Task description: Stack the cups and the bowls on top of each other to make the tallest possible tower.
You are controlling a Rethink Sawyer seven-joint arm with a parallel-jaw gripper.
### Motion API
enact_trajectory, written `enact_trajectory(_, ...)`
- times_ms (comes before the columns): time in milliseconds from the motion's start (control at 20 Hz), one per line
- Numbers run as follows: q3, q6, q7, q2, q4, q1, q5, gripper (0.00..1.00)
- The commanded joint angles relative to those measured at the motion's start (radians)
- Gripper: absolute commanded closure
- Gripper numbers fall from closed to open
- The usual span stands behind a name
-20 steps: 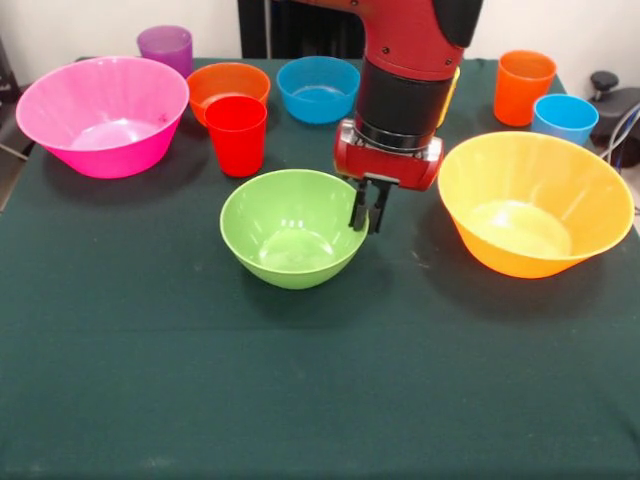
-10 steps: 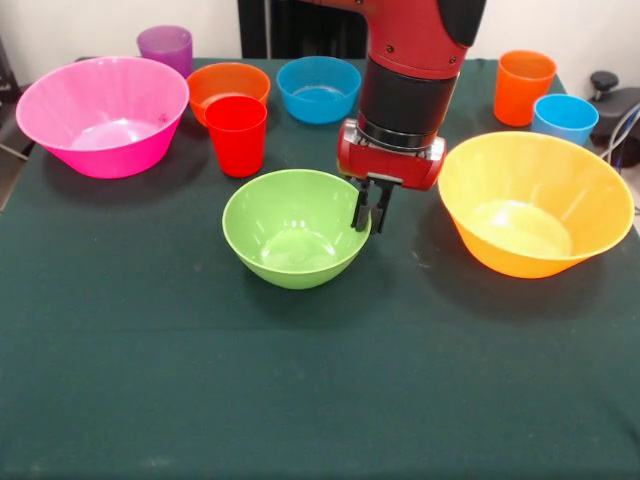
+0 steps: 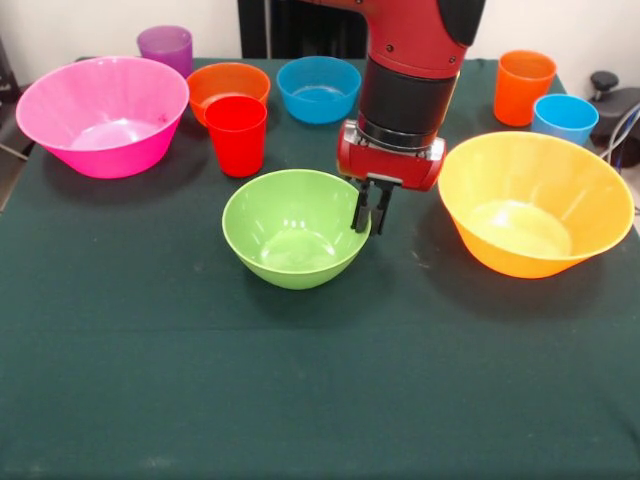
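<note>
My gripper (image 3: 370, 215) is shut on the right rim of the lime green bowl (image 3: 290, 235), one finger inside and one outside. The bowl sits mid-table. Behind it stands the red cup (image 3: 237, 135), with the small orange bowl (image 3: 228, 82) and small blue bowl (image 3: 318, 88) further back. The pink bowl (image 3: 100, 110) and purple cup (image 3: 166, 46) are at the left. At the right are the yellow-orange bowl (image 3: 535, 200), the orange cup (image 3: 523, 85) and the light blue cup (image 3: 564, 118). A sliver of the yellow cup (image 3: 452, 92) shows behind the arm. Nothing is stacked.
A dark green cloth (image 3: 300, 400) covers the table, and its near half holds no objects. A black device with cables (image 3: 615, 105) sits off the table's right edge.
The gripper and the green bowl have shifted slightly right together; little has moved in the last half second.
</note>
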Motion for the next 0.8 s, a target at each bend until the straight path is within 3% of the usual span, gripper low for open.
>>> enact_trajectory(50,0.085,-0.036,0.15,0.081,0.066,-0.004,0.007,1.0)
enact_trajectory(800,0.088,-0.054,0.125,0.079,0.063,-0.012,-0.014,1.0)
